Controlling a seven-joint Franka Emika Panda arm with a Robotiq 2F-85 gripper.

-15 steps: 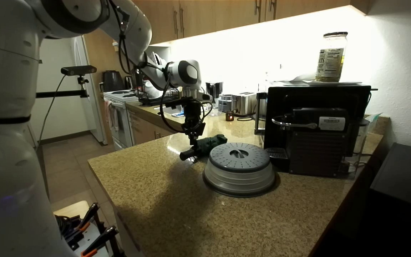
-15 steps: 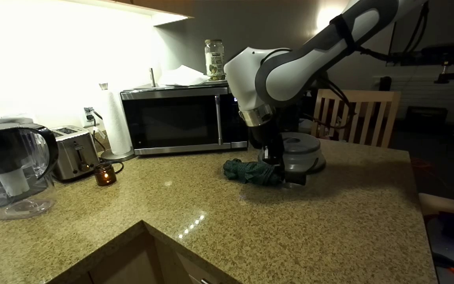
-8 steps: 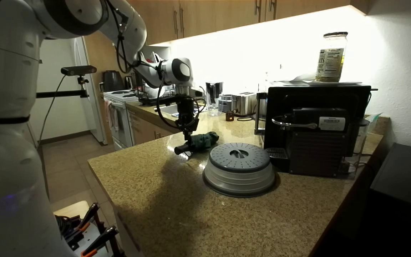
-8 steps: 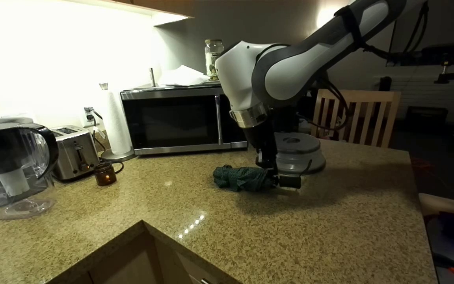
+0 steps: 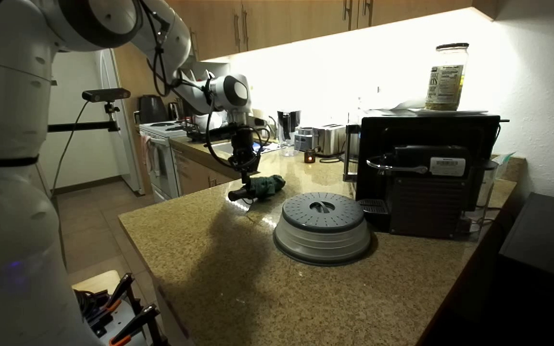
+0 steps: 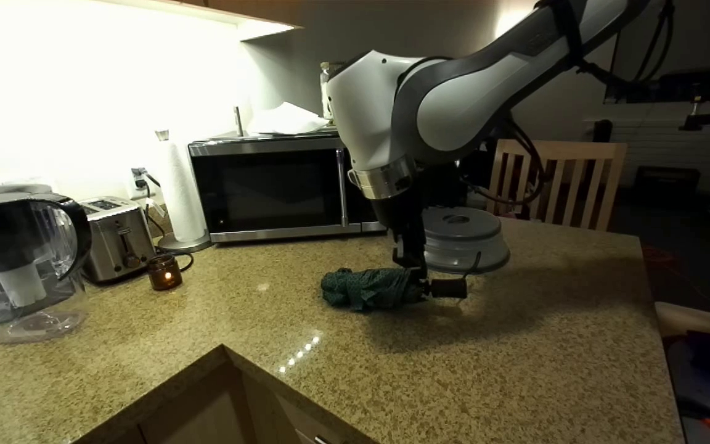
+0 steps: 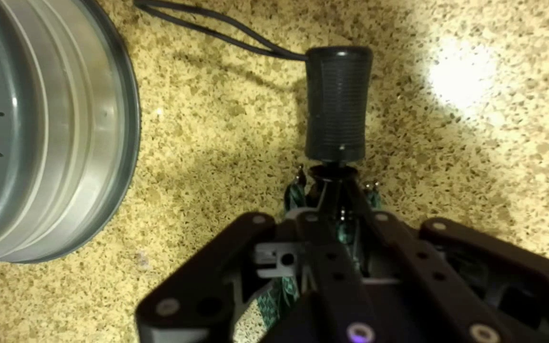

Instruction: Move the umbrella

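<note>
The umbrella is a folded dark green bundle with a black handle. Its cloth lies to the left of the gripper in an exterior view (image 6: 367,290), and it also shows in an exterior view (image 5: 267,186). In the wrist view its ribbed black handle (image 7: 337,105) and thin strap point up the picture. My gripper (image 6: 418,271) is shut on the umbrella just behind the handle, and also shows in an exterior view (image 5: 246,182) and in the wrist view (image 7: 339,200). The handle is held a little above the counter. Whether the cloth end touches the counter I cannot tell.
A round grey domed disc (image 5: 322,230) stands beside the umbrella. It also shows in the wrist view (image 7: 69,124). A microwave (image 6: 275,191), a toaster (image 6: 118,237), a candle jar (image 6: 164,273) and a water pitcher (image 6: 16,271) stand on the granite counter (image 6: 484,370).
The gripper and the held umbrella have moved together away from the grey disc, up-left in one exterior picture and left and slightly down in another. The disc has not moved.
</note>
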